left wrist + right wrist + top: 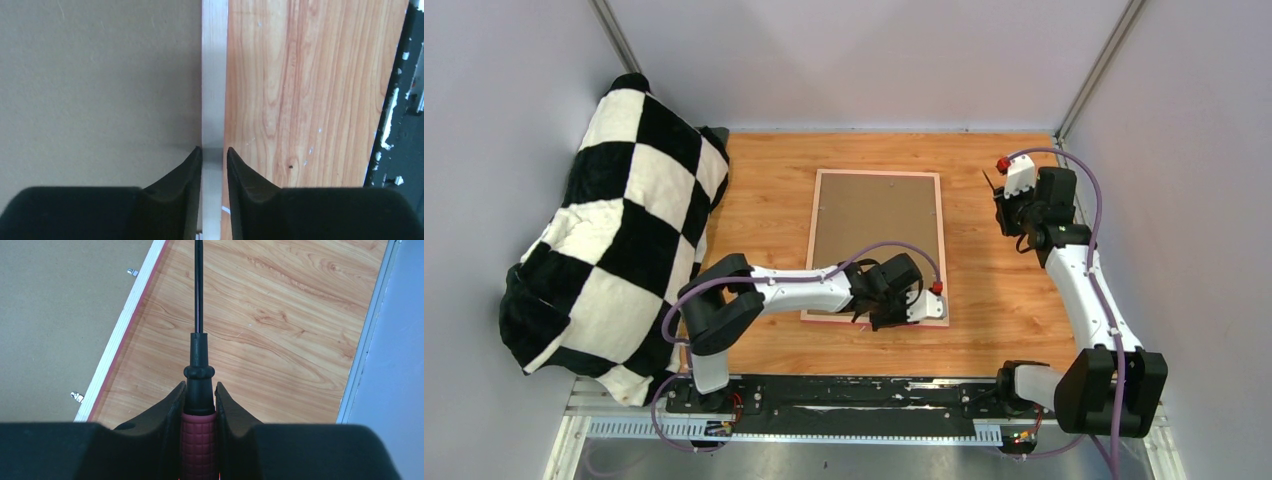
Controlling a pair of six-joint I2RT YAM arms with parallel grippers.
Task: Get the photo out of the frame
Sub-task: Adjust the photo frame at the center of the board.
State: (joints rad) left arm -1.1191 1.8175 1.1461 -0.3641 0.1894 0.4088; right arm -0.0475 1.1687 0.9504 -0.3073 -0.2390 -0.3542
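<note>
The frame (942,230) lies face down in the middle of the wooden table, its brown backing board (876,215) facing up. The photo is hidden. My left gripper (879,315) is at the frame's near edge. In the left wrist view its jaws (214,152) straddle the pale frame rail (214,75), one finger on the backing board (100,85) side and one on the table side, closing on the rail. My right gripper (1014,215) hovers right of the frame, shut (200,387) on a screwdriver (199,360) with a red ribbed handle and a black shaft.
A black-and-white checkered blanket (614,230) is heaped along the table's left side. Small metal tabs (76,397) sit along the backing board's edge. Walls close in the back and right (400,340). The black mounting rail (844,395) runs along the near edge.
</note>
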